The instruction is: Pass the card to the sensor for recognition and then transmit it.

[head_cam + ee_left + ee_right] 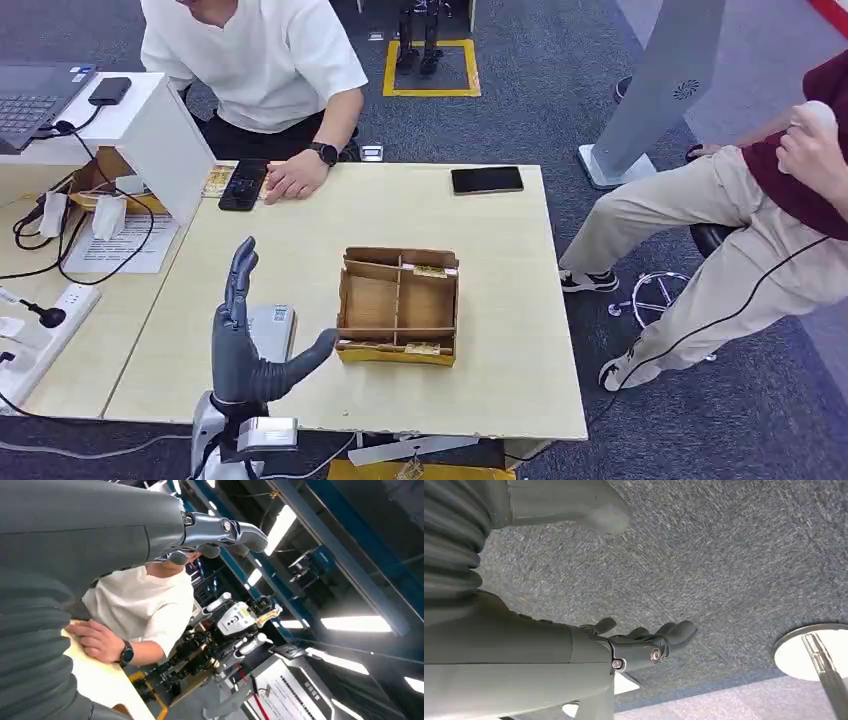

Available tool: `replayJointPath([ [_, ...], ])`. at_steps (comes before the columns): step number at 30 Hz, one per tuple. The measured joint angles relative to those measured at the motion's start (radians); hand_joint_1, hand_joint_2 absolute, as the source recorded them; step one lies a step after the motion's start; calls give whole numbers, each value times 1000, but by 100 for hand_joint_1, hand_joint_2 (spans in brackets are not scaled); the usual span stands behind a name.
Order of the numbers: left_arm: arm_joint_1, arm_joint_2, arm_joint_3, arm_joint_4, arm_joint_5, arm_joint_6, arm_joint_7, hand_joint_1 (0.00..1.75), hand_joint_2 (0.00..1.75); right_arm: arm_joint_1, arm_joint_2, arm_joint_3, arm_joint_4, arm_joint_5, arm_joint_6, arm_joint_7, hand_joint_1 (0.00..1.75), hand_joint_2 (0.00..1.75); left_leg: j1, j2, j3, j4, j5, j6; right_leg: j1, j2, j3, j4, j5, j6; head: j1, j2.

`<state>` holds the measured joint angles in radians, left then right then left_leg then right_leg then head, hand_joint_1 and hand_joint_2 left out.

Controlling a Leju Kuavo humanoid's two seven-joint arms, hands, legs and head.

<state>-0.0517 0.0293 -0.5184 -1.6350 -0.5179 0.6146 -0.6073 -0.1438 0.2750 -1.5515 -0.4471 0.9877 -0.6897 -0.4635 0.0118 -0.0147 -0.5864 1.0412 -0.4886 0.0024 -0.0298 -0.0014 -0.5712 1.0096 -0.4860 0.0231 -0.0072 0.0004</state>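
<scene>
Cards (433, 271) sit in slots of cardboard box (398, 305) mid-table, another card (420, 349) at its near edge. I see left hand (243, 340) raised near table's (500, 330) near-left edge, fingers straight and together, thumb out toward box, holding nothing. Grey sensor (270, 330) lies flat just behind that hand. Right hand (644, 642) hangs over carpet, fingers loosely extended, empty. Far left, person's hand (292, 180) rests beside black phone (242, 184); dark tablet (486, 180) far right.

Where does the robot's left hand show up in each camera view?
Head view: left hand raised over the table's near left part, fingers together.
Left wrist view: left hand fills the left, fingers extended.
Right wrist view: not there.
Shared landmark: the person's watch.
</scene>
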Motion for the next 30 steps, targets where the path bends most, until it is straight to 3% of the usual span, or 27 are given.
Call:
replayJointPath([
  [30, -5, 21, -53, 72, -55, 6, 8, 0, 175, 5, -6, 8, 14, -24, 0, 0, 0, 175, 0, 0, 0, 0, 0, 0, 0, 0, 0, 0, 0, 0, 0, 0],
])
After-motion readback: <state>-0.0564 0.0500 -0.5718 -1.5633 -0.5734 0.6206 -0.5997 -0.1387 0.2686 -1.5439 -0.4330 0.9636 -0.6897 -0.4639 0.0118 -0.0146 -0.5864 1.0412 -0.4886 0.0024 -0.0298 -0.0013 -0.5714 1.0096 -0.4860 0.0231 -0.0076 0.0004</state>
